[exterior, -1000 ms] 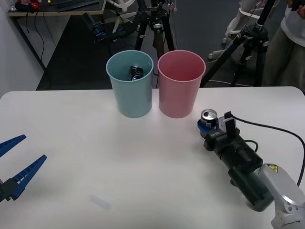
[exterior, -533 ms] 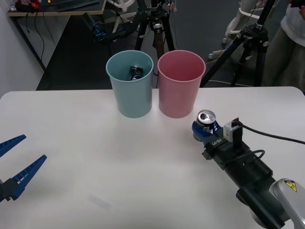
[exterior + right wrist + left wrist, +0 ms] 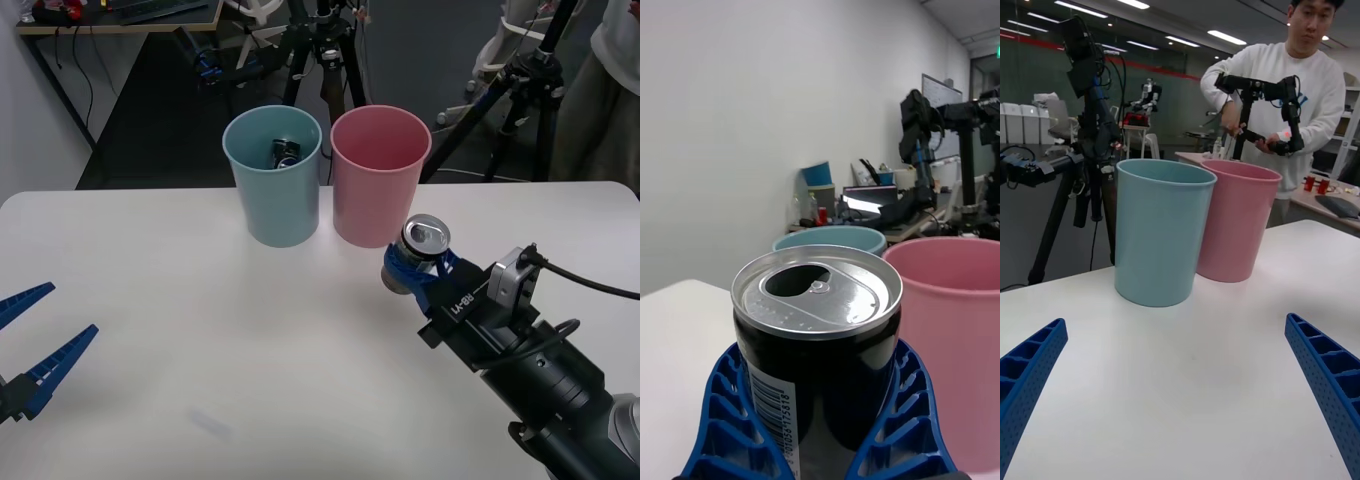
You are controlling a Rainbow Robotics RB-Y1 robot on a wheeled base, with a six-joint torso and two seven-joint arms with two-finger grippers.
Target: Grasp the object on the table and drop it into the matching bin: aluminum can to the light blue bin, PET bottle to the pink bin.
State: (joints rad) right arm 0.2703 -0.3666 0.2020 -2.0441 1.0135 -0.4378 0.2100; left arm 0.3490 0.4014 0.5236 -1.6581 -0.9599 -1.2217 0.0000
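From above, looking down over my arms, my right gripper (image 3: 408, 268) is clamped on the aluminum can (image 3: 419, 250) and holds it clear of the table (image 3: 200, 320), just in front of the pink bin (image 3: 379, 175), near its lower right side. The can tilts a little, its shiny top and open drinking hole facing up. The light blue bin (image 3: 273, 177) stands touching or almost touching the pink one on its left, and something dark lies inside it, perhaps another can, though I cannot make it out well. My left gripper (image 3: 28, 340) hangs at the table's left edge with its blue fingers spread wide, gripping nothing.

At my right wrist, the can (image 3: 817, 345) sits upright between my ribbed blue fingers (image 3: 726, 420), which press against both its sides. Its opened top is level with the rim of the pink bin (image 3: 955, 330) just behind it, the light blue bin (image 3: 829, 238) showing beyond.

At my left wrist, both fingers (image 3: 1322, 375) stand far apart over the bare table (image 3: 1180, 390), with the light blue bin (image 3: 1159, 229) and pink bin (image 3: 1232, 217) side by side well ahead.
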